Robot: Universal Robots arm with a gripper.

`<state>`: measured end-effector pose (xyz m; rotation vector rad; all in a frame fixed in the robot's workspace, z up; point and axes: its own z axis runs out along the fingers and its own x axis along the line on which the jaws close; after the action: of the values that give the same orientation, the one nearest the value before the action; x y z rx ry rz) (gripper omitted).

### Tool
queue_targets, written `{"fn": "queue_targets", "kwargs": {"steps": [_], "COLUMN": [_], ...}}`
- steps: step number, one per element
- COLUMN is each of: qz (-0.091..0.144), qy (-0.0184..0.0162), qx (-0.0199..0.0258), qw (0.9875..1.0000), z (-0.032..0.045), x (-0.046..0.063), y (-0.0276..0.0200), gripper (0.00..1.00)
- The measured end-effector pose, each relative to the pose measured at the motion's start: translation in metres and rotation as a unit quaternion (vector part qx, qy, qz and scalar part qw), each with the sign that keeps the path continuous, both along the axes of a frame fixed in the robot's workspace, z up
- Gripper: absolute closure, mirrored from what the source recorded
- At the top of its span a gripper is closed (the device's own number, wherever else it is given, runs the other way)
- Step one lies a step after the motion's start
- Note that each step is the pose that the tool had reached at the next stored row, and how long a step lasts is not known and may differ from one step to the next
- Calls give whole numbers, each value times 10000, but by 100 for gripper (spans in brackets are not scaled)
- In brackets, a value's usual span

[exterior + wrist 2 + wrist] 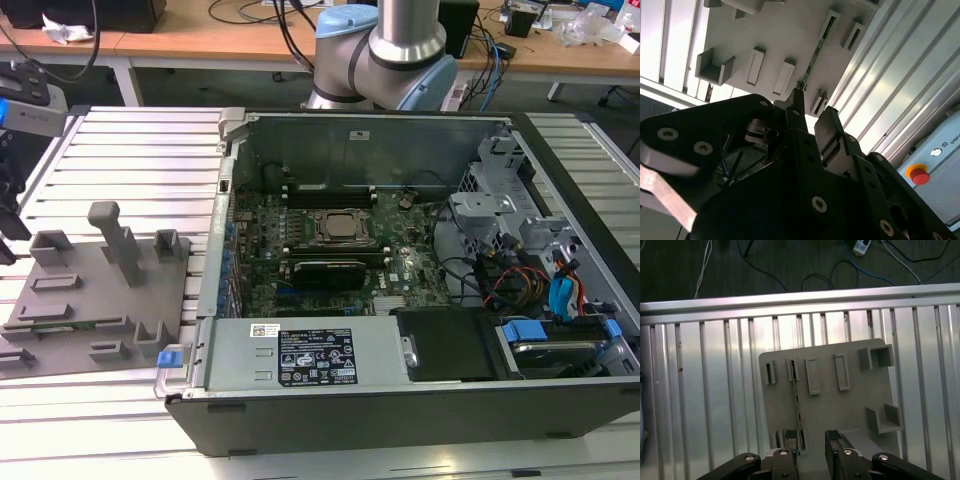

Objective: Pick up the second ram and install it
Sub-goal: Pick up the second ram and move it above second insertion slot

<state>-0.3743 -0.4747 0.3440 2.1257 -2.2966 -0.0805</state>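
Note:
The second ram [797,405] is a thin green stick standing on edge in a slot of the grey fixture plate [850,405]. It also shows as a narrow green edge, the ram [815,57], in the second wrist view. My gripper [812,450] hangs open above the plate, holding nothing. The stick's near end lines up just inside one black finger [786,460], while the other finger [837,447] stands well to its side. In the second wrist view the gripper [812,112] shows the same open gap. I cannot tell how far above the stick the fingertips are.
The fixture plate [100,300] lies on the ribbed aluminium table [130,150] at the exterior view's left, with upright blocks [110,235] rising from it. The open computer case [400,300] with its motherboard [330,240] sits beside it. A red stop button [919,175] is nearby.

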Motion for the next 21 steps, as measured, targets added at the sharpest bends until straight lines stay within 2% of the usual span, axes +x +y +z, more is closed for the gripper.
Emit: {"fn": "queue_targets", "kwargs": {"steps": [21], "qz": [0], "qy": [0], "qx": [0], "qw": [10000], "z": [-178], "x": [0], "y": [-3], "gripper": [64]}}
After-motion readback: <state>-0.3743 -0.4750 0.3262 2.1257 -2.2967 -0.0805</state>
